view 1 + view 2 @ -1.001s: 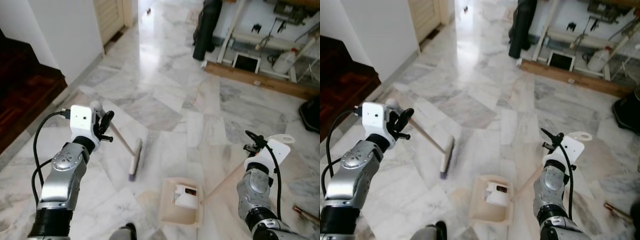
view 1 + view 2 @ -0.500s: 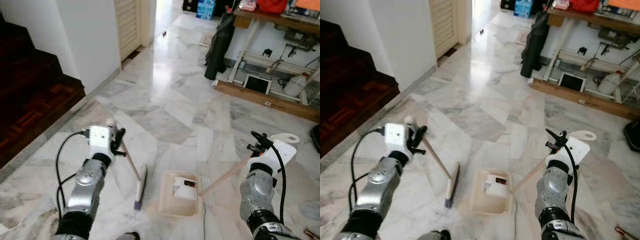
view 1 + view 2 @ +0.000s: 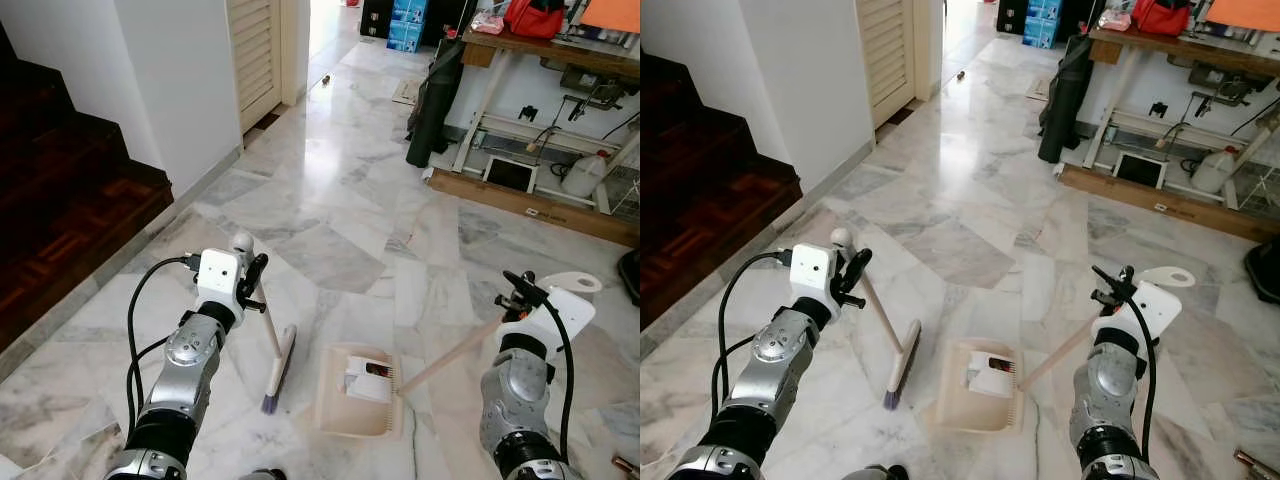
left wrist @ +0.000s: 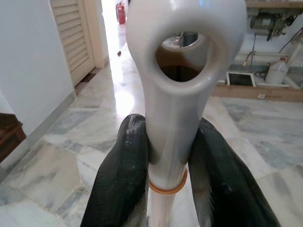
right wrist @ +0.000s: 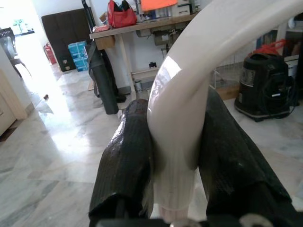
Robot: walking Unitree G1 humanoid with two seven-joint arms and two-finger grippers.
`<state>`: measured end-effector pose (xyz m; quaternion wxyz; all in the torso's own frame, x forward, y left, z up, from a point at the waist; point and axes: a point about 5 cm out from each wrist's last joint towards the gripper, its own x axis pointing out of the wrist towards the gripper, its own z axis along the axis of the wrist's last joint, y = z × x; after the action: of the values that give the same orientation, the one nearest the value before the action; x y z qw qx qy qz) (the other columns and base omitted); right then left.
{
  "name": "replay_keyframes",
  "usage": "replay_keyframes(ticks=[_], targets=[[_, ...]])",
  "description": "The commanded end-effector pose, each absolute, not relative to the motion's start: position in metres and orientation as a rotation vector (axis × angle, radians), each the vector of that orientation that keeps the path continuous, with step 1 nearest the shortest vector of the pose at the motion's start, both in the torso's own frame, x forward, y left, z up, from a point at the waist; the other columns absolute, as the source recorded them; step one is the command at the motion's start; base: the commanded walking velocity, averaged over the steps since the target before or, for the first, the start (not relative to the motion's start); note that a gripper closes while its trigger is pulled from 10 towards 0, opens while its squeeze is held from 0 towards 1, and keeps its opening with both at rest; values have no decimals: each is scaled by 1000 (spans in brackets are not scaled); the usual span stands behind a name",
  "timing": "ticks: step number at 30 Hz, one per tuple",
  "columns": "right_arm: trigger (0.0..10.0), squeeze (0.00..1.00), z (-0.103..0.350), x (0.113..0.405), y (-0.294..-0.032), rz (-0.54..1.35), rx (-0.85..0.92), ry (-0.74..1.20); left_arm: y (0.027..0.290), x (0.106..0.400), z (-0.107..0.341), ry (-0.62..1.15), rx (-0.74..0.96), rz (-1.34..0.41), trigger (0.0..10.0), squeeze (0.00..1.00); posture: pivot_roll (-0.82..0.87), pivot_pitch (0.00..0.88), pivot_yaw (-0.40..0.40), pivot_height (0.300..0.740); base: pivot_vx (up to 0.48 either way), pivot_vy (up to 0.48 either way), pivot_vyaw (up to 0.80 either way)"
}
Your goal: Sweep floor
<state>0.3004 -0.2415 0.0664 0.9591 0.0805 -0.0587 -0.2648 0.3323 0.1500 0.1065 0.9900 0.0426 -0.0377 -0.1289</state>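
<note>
My left gripper point(image 3: 249, 283) is shut on the white top of a broom handle point(image 4: 174, 113); the broom head point(image 3: 279, 368) rests on the marble floor just left of the dustpan. The cream dustpan point(image 3: 359, 405) lies flat on the floor in front of me with white paper scraps point(image 3: 369, 381) inside. Its long handle point(image 3: 450, 354) slants up to my right gripper point(image 3: 522, 292), which is shut on the handle's curved white end point(image 5: 182, 123).
Dark wooden stairs point(image 3: 60, 200) rise at the left beside a white wall. A louvred door point(image 3: 262, 50) is behind it. At the back right stand a worktable frame point(image 3: 520, 110), a hanging black bag point(image 3: 435, 85) and a white jug point(image 3: 585, 172).
The camera has lifted and shows more of the room. The broom head has stayed close beside the dustpan. Both grippers keep their hold.
</note>
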Motion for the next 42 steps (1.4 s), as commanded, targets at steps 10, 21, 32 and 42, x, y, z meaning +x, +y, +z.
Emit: replay_keyframes(ticks=[10,21,32,42], targets=[[10000,0,75,305,-240,-522,157,-149,152,335,113,-115,102,-249,10000,0,220,10,-33,740,0,0,289],[10000,0,73,304,-237,-504,168,-137,160,332,110,-102,125,-229,10000,0,225,26,-38,740,0,0,800],[10000,0,72,304,-237,-495,170,-128,160,331,109,-102,117,-221,10000,0,225,36,-45,740,0,0,800],[10000,0,73,305,-237,-481,167,-122,159,329,106,-95,116,-208,10000,0,220,39,-60,740,0,0,789]])
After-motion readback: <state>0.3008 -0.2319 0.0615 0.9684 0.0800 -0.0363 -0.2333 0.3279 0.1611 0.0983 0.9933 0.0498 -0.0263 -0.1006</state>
